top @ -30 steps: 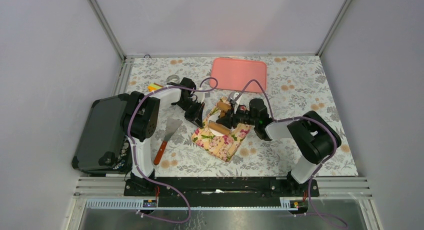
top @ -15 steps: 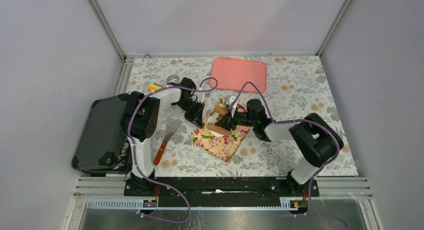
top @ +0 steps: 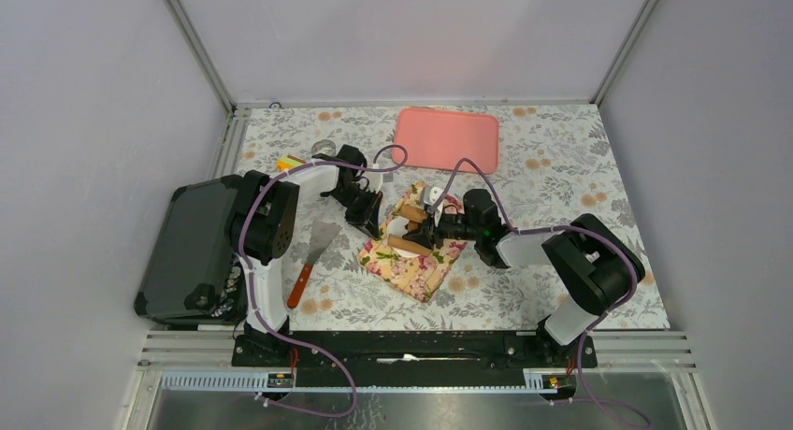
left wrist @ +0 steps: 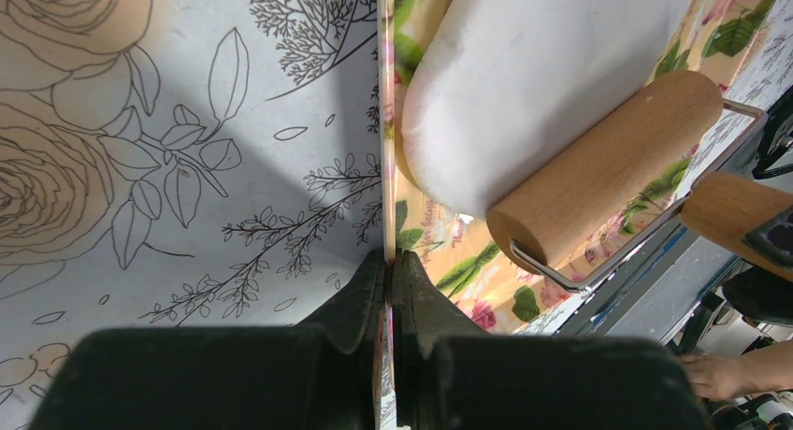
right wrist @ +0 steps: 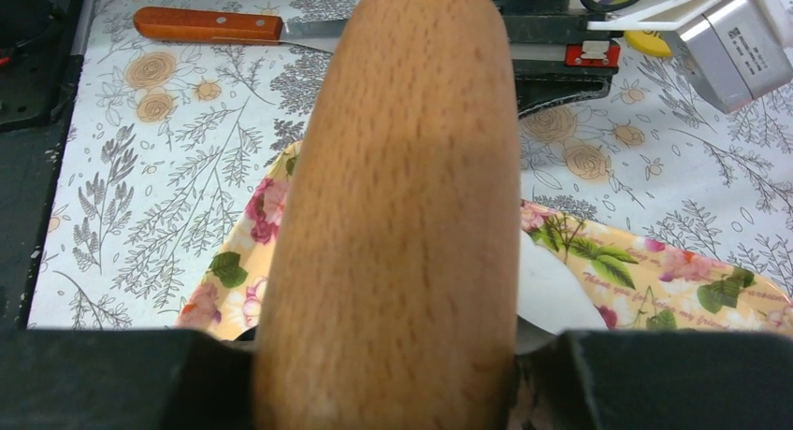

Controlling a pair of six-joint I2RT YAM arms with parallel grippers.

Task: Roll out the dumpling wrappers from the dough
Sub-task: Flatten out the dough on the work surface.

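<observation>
From above, rolling is the step in hand: the rolling pin (top: 408, 242) lies across the white dough (top: 402, 251) on the floral mat (top: 411, 276) in the middle of the counter (top: 561, 178). At the left wrist, the left jaws are clenched on the mat's edge and the roller (left wrist: 608, 154) rests on the flattened dough. At the right wrist, the right jaws grasp the wooden handle (right wrist: 402, 215), so the next move likely calls for an even push across the sheet while the mat is pinned
</observation>
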